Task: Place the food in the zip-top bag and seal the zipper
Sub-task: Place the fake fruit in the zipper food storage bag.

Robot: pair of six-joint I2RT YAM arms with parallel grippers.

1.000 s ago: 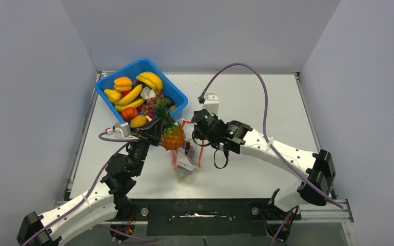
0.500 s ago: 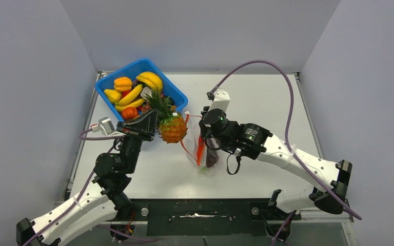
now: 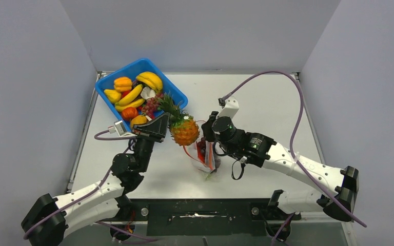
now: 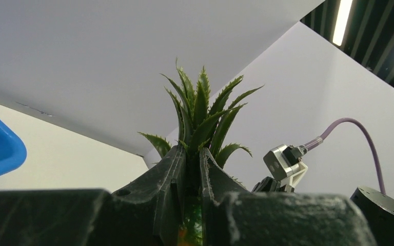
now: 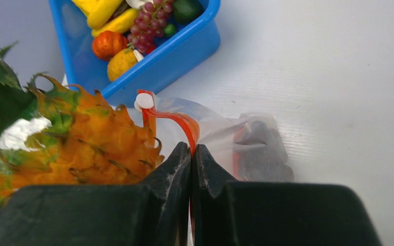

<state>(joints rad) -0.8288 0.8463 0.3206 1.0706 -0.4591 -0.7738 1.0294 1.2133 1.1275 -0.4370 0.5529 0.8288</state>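
My left gripper [image 3: 165,124] is shut on the green crown of the pineapple [image 3: 183,130] and holds it in the air just left of the bag's mouth; the crown [image 4: 201,110] sticks up between the fingers in the left wrist view. My right gripper [image 3: 209,141] is shut on the red-orange zipper [image 5: 177,119] of the clear zip-top bag [image 3: 205,160] and holds it up off the table. The pineapple [image 5: 82,148] shows beside the zipper in the right wrist view. The bag [image 5: 259,143] holds dark and red pieces of food.
The blue bin [image 3: 176,93] at the back left holds bananas [image 3: 150,80], peppers [image 3: 122,83], grapes [image 3: 150,105] and a tomato [image 3: 130,113]. It also shows in the right wrist view [image 5: 184,54]. Purple cables arch over both arms.
The left gripper carried the pineapple to the right, up to the bag's mouth. The right gripper shut on the zipper and lifted it a little.
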